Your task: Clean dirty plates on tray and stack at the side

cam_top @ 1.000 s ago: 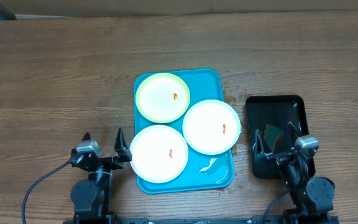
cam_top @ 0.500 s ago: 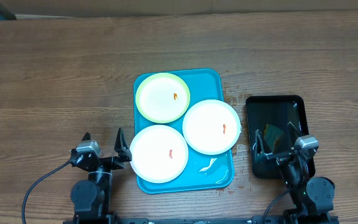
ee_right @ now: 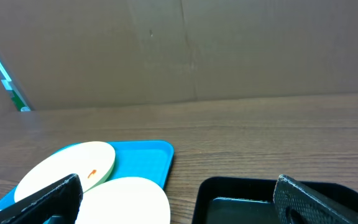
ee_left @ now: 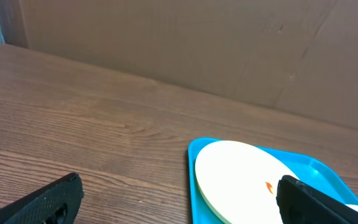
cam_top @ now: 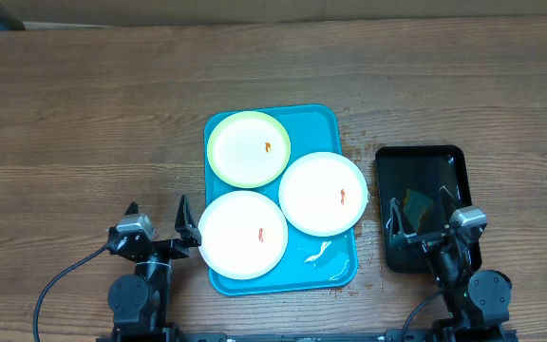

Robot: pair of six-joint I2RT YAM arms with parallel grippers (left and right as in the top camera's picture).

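Observation:
The turquoise tray (cam_top: pixel 329 123) lies at the table's middle and holds three plates, each with a small red-orange smear. A pale yellow-green plate (cam_top: pixel 248 148) sits at the tray's far left. One white plate (cam_top: pixel 323 194) is at the right and another white plate (cam_top: pixel 243 235) is at the near left. My left gripper (cam_top: pixel 157 207) stands open just left of the tray's near corner, with nothing in it. In the left wrist view the yellow-green plate (ee_left: pixel 241 171) shows between its fingers (ee_left: pixel 48 202). My right gripper (cam_top: pixel 418 201) is open over the near end of the black tray, holding nothing.
A smaller black tray (cam_top: pixel 435 161) sits right of the turquoise one, with a greenish-yellow pad (cam_top: pixel 414 201) in it. A small white glare shows on the turquoise tray's near right part. A brown cardboard wall (ee_right: pixel 229 50) backs the table.

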